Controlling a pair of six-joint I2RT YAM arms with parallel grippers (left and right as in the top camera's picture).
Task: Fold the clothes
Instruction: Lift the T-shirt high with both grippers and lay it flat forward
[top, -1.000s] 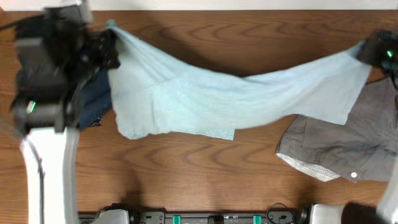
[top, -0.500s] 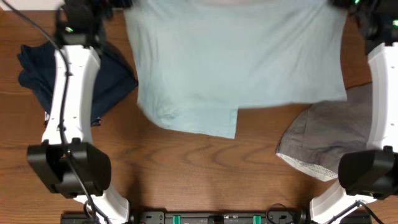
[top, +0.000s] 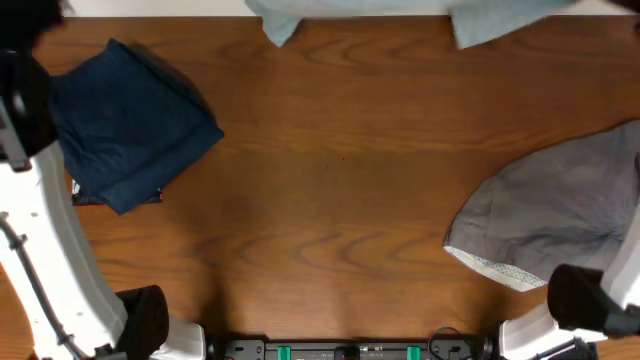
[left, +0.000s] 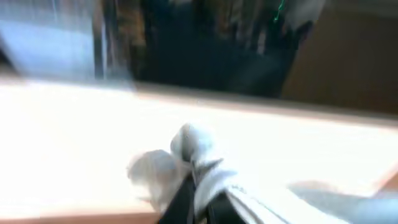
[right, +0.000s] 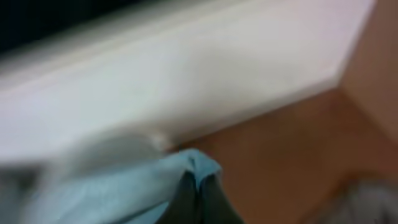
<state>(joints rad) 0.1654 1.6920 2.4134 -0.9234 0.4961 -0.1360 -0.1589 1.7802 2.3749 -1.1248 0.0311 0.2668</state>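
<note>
Light-blue garment (top: 350, 12): only a thin strip shows along the top edge of the overhead frame. One corner droops at upper centre-left and another at upper right, and the rest lies beyond the frame.
Why it sits there: it appears to be held by two corners and stretched wide, probably so the thin cotton hangs flat before it is laid down.
Left gripper (left: 196, 186): the fingers are pinched together on a pale bunch of cloth at the lower centre of its blurred wrist view. The colour is washed out, but it reads as a corner of the light-blue garment.
Right gripper (right: 198, 186): the fingers are closed tight on a light-blue corner at the lower centre of its wrist view, with brown wood to the right.
Navy garment (top: 130, 120): it lies in a loose heap at the upper left of the overhead frame, just beside the left arm (top: 40, 240), and nothing grips it.
Grey garment (top: 570, 215): it is spread loosely at the right and runs off the right edge, well apart from the navy one.
Table (top: 330, 220): bare wood shows in the middle between the navy and grey garments, the likely spot for laying the cloth down.
Step in hand: spreading the cloth, not yet creasing it.
Risk: both wrist views are smeared, so a corner could slip, or the cloth could settle over a neighbouring garment.
</note>
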